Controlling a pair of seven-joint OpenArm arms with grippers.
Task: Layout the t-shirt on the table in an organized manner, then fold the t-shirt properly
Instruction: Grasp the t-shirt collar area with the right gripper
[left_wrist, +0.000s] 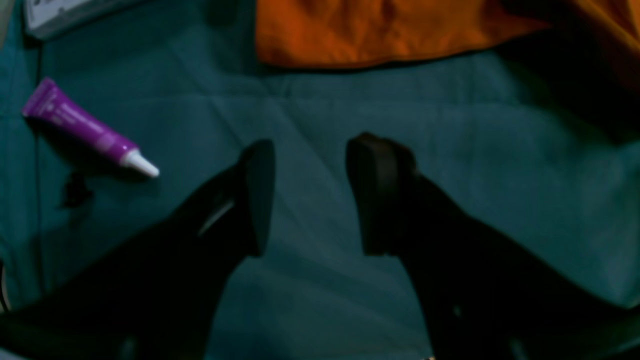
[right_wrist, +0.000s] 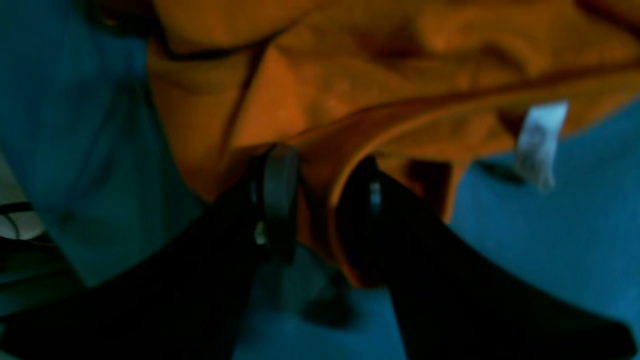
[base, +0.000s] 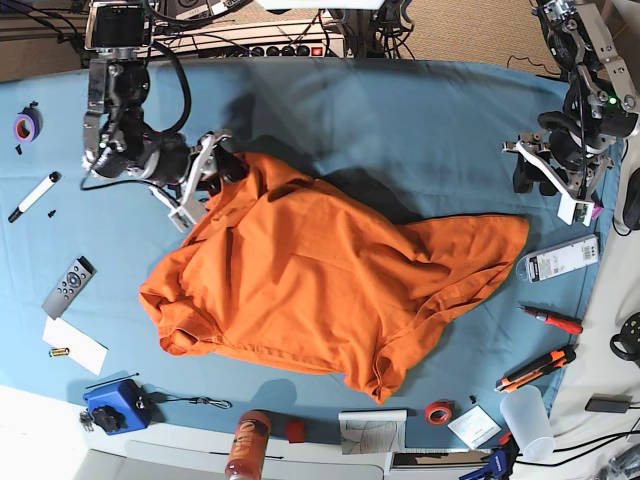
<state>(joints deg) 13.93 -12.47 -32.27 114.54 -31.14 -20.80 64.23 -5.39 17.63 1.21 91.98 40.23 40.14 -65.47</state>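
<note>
Near the tabletop's far left corner in the base view, the right end effector (right_wrist: 320, 200) is part open around the neck hem of the t-shirt (base: 310, 280), orange fabric between its fingers (right_wrist: 280, 195). A small white neck label (right_wrist: 540, 140) hangs from the collar just beside the fingers. From that point the t-shirt spreads rumpled across the middle of the tabletop (base: 400, 110), one part reaching toward the right edge, another toward the near edge.

At the right edge, the left end effector (left_wrist: 310, 195) hovers with jaws apart and nothing between them, teal cloth visible in the gap. The t-shirt's nearest edge lies apart from it. A purple tube (left_wrist: 87, 130) lies on the cloth just beside that end effector.

Along the left edge lie a black marker (base: 35, 195) and a remote control (base: 70, 285).
</note>
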